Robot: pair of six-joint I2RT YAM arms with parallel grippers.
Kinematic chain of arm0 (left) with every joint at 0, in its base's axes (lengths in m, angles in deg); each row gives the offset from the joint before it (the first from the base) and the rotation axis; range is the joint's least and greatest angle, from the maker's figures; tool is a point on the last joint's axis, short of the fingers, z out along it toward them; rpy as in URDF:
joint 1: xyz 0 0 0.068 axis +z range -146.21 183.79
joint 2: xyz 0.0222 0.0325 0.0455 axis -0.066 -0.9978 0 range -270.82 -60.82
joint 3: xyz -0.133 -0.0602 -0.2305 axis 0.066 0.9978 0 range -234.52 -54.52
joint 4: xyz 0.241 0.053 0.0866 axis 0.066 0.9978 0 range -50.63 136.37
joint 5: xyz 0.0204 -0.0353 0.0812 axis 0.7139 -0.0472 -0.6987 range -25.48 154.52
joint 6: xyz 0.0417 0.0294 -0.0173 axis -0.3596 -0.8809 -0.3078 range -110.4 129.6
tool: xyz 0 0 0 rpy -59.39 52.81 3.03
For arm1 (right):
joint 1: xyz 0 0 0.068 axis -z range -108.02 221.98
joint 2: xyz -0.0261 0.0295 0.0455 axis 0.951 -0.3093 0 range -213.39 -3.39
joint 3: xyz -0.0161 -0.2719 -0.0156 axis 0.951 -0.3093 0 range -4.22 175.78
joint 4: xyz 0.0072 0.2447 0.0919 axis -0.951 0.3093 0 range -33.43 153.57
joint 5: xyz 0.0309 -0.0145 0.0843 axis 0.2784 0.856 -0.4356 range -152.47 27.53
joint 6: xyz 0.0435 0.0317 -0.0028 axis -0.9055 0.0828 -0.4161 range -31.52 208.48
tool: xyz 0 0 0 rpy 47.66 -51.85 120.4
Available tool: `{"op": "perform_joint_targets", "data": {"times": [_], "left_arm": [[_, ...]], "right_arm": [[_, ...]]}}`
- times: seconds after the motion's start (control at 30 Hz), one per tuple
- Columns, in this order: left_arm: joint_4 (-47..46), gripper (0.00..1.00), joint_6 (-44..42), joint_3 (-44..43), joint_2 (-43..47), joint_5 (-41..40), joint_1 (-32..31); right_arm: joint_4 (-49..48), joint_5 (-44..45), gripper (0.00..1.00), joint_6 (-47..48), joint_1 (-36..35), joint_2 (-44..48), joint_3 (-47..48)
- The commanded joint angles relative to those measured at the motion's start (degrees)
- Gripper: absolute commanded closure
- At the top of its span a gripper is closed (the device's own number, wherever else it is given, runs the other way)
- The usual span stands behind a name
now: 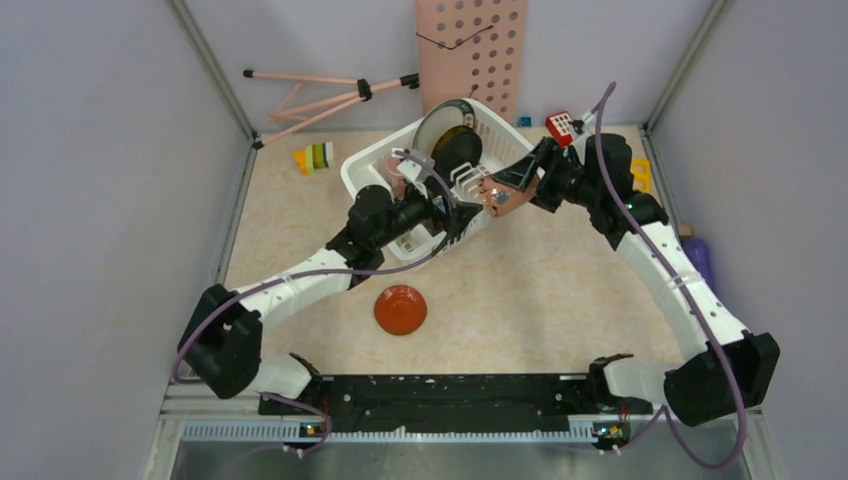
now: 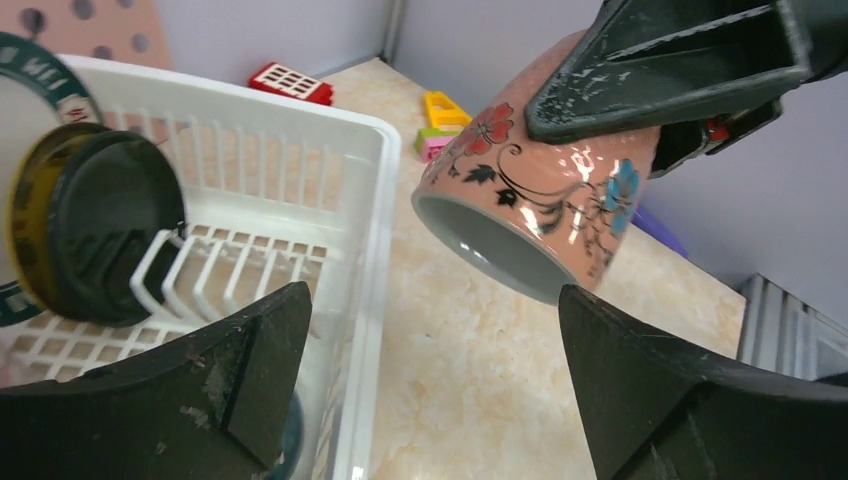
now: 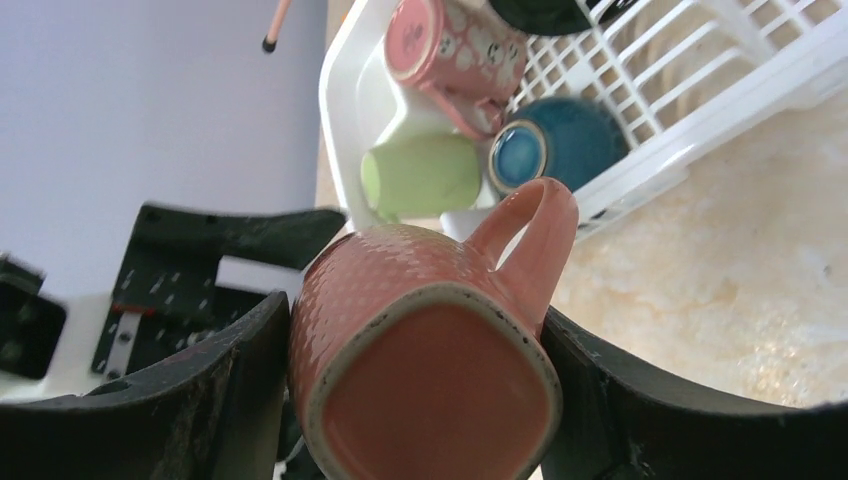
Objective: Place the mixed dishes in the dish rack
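The right claw, clamped on the pink mug tilted just outside the wall of the dish rack, should carry it over the rim, clear of the wide-open, empty left claw, and set it beside the blue cup.

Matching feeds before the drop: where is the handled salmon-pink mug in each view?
Top external: pink mug right of centre, at the dish rack's right edge.
Left wrist: pink mug upper right, mouth toward camera, right of the dish rack.
Right wrist: pink mug bottom centre, base toward camera, dish rack above.
Shared landmark: the dish rack.
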Motion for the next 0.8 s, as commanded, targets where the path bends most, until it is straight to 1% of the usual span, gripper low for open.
{"op": "perform_joint_targets", "data": {"times": [0.0,0.1,0.2,0.27,0.33,0.43,0.57,0.77], "left_arm": [[10.99,0.01,-0.47,-0.67,8.17,-11.38,-0.15],[21.63,0.01,0.87,-0.26,13.21,-19.20,-0.12],[31.64,0.02,4.69,1.25,18.18,-25.72,-0.07],[37.99,0.02,6.22,3.63,21.59,-27.63,0.02],[41.70,0.01,7.88,6.23,24.18,-28.77,0.10],[45.02,0.02,11.10,10.98,27.60,-30.29,0.32],[46.42,0.02,17.09,17.17,30.31,-32.58,1.60],[44.68,0.06,22.35,23.21,29.56,-28.99,5.07]], "right_arm": [[-7.82,6.29,1.00,2.09,-0.22,-2.85,7.21],[-8.61,9.14,1.00,3.36,-0.18,-5.91,9.83],[-9.68,11.34,1.00,4.82,-0.30,-9.91,12.15],[-9.31,13.16,1.00,6.64,-0.78,-12.83,14.07],[-9.25,15.14,1.00,8.75,-1.43,-15.84,16.27],[-7.37,18.24,1.00,12.82,-3.19,-20.58,20.24],[-4.09,28.33,1.00,17.26,-6.67,-26.47,25.01],[-2.08,39.13,1.00,20.54,-9.57,-33.05,28.36]]}}
